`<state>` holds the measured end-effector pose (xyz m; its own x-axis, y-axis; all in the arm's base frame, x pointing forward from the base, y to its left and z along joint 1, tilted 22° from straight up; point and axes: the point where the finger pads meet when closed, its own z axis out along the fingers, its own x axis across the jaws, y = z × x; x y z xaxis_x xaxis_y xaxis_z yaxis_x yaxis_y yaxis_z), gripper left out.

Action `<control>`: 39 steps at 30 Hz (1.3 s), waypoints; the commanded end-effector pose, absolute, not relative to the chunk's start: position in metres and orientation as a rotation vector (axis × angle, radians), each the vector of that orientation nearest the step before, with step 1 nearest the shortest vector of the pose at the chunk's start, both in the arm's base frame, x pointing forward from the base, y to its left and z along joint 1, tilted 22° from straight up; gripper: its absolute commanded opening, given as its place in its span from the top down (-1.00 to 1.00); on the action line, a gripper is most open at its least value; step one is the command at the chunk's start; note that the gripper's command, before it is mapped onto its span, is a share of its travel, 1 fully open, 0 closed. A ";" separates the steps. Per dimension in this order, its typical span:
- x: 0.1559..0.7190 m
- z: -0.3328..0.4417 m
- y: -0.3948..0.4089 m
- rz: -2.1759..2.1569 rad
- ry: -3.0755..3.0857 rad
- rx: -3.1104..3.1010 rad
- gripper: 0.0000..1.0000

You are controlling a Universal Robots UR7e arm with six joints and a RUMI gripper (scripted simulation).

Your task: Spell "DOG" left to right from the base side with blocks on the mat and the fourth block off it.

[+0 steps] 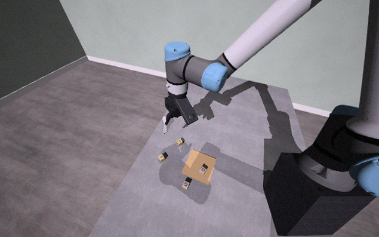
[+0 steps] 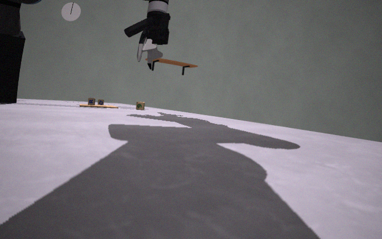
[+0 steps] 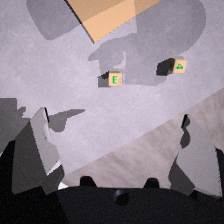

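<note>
The tan mat (image 1: 193, 164) (image 2: 111, 107) (image 3: 95, 22) lies on the table. One block (image 1: 203, 170) stands on it, with a blue letter like a D or O on top. A block with a blue G (image 1: 185, 184) is off the mat, close beside its edge. A block with a green E (image 3: 115, 79) (image 1: 180, 141) and a block with a green letter like an A (image 3: 180, 66) (image 1: 162, 157) stand off the mat towards the table's far edge. My gripper (image 1: 174, 129) (image 2: 144, 65) (image 3: 116, 112) is open and empty, high above the table.
The table edge (image 1: 132, 166) runs past the two green-lettered blocks, with floor beyond it. The dark robot pedestal (image 1: 292, 192) stands beyond the mat on the right. A wooden shelf (image 2: 177, 62) hangs on the wall in the exterior view.
</note>
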<state>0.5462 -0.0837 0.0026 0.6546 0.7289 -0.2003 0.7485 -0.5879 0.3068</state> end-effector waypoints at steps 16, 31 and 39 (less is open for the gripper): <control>0.549 -0.004 -0.081 0.013 0.744 2.664 -1.00; 0.552 -0.011 -0.079 0.104 0.273 2.758 -1.00; 0.554 -0.014 -0.079 0.150 0.023 2.777 -1.00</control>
<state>0.5526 -0.0790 -0.0129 0.9879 0.1423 0.0617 0.1111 -0.9266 0.3592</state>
